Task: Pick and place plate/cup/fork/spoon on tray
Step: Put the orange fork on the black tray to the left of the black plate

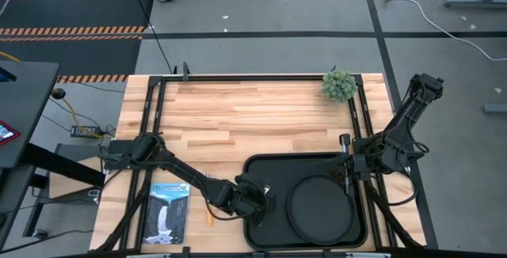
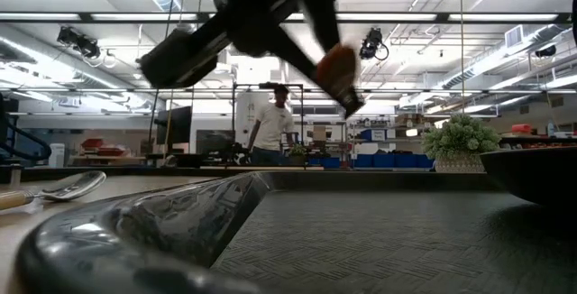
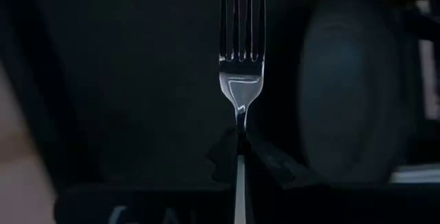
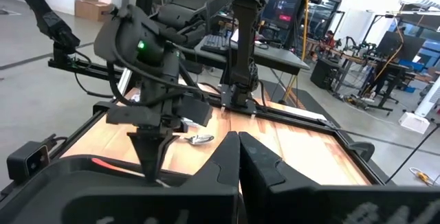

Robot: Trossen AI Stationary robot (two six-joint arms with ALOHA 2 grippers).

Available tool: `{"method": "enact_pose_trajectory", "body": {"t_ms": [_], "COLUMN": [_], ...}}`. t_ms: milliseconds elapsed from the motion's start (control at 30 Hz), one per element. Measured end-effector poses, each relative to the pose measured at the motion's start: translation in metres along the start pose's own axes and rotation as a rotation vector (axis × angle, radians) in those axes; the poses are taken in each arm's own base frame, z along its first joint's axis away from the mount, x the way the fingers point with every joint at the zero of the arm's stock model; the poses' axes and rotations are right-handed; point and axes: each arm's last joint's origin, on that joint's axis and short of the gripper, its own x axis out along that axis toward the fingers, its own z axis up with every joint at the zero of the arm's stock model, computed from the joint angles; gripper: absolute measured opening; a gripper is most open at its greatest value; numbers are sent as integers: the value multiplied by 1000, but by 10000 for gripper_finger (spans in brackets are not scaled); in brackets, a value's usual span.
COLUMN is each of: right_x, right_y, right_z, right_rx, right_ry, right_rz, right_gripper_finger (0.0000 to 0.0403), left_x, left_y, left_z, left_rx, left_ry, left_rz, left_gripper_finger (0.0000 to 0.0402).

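Note:
My left gripper (image 1: 257,200) is over the left part of the black tray (image 1: 265,167), shut on the fork (image 3: 240,80), whose silver tines reach forward past the fingertips. The round black plate (image 1: 321,210) lies on the tray's right part. The spoon (image 2: 68,186) lies on the wood just left of the tray; its orange handle (image 1: 210,218) shows in the high view. My right gripper (image 4: 238,148) is shut and empty over the tray's far right edge (image 1: 346,171). The cup is out of view. My left gripper pinches the fork's narrow silver neck (image 3: 239,124), just behind the tines, between its two fingers. The fork lies along the fingers and sticks out past them. The fingers slant down over the tray. In the low view the fork (image 2: 341,68) hangs clear above the tray floor.
A small green plant (image 1: 339,85) stands at the table's far right. A book (image 1: 169,210) lies at the near left beside the tray. A person (image 2: 273,123) stands in the room beyond the table. Bare wood lies across the table's far half.

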Motion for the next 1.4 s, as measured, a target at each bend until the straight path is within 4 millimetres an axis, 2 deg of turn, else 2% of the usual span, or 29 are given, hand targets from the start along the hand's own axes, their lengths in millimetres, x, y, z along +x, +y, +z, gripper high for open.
{"method": "enact_pose_trajectory", "body": {"t_ms": [167,400,533,667,767,900,1167,1400], "right_x": [0,-3,-5,-5,-5,-5,-5,-5], "right_y": [0,3,5,5,5,5,5,5], "right_z": [-1,0,0,1,1,1,1,1], "right_rx": [-6,-11,-11,-8,-5,-3,-3,-4], "right_ry": [4,0,-5,-8,-10,-11,-11,-11], "right_rz": [6,30,45,48,47,47,47,47], "right_gripper_finger": [5,5,5,5,5,5,5,5], "left_x": [1,25,32,30,34,48,60,64], "left_y": [-7,-5,-16,-32,-36,-33,-31,-31], "left_z": [-8,-28,-34,-37,-39,-44,-36,-33], "left_rx": [-57,-89,-61,-12,13,24,7,-2], "left_ry": [19,12,-2,-19,-35,-43,-48,-27], "left_rz": [-86,-159,-134,-78,-24,29,43,56], "left_gripper_finger": [21,21,21,20,20,20,21,45]}}
